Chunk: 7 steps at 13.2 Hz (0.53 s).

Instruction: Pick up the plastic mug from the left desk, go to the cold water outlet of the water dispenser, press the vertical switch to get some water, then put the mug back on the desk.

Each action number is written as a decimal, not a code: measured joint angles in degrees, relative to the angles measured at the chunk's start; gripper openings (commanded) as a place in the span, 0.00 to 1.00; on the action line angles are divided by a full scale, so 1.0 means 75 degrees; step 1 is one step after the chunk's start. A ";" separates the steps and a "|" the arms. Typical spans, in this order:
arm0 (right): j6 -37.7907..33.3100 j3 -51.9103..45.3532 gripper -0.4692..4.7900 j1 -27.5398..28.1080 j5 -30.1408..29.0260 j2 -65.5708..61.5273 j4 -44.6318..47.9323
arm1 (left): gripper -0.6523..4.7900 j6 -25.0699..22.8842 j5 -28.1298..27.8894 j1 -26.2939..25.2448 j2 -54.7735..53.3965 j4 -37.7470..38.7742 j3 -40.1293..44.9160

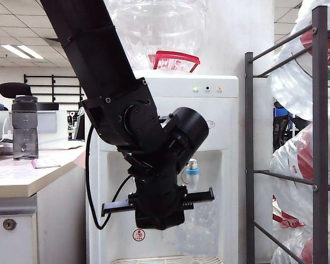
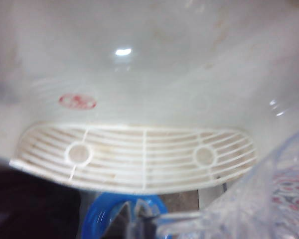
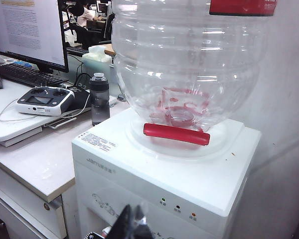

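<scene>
Plastic mug (image 1: 201,231) held in dispenser recess, below and just right of cold water outlet (image 1: 192,175); left gripper (image 1: 193,204) pinching its handle.

Step judged: bring rim against vertical switch, mug mouth under spout, upright.

Left wrist view shows drip grille (image 2: 139,157). Right wrist view alone shows right gripper (image 3: 132,225), pressed together, raised before water dispenser (image 3: 164,174) top.

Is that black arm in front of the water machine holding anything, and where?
The left claw holds the plastic mug by its handle.
</scene>
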<state>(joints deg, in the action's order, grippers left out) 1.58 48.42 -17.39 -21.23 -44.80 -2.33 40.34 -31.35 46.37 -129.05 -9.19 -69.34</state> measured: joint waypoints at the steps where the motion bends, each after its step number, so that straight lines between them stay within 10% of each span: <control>1: 0.0000 0.0000 0.08 0.0000 0.0000 0.0000 0.0017 | 0.11 0.0064 0.0099 0.0000 0.0000 0.0117 0.0000; 7: 0.0000 0.0015 0.08 0.0000 -0.0055 0.0076 0.0047 | 0.11 0.0277 0.0221 -0.0029 -0.0286 0.0373 -0.0545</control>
<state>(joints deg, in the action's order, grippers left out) 1.58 48.53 -17.39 -21.65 -44.23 -1.98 42.41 -29.69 46.15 -131.20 -6.39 -73.43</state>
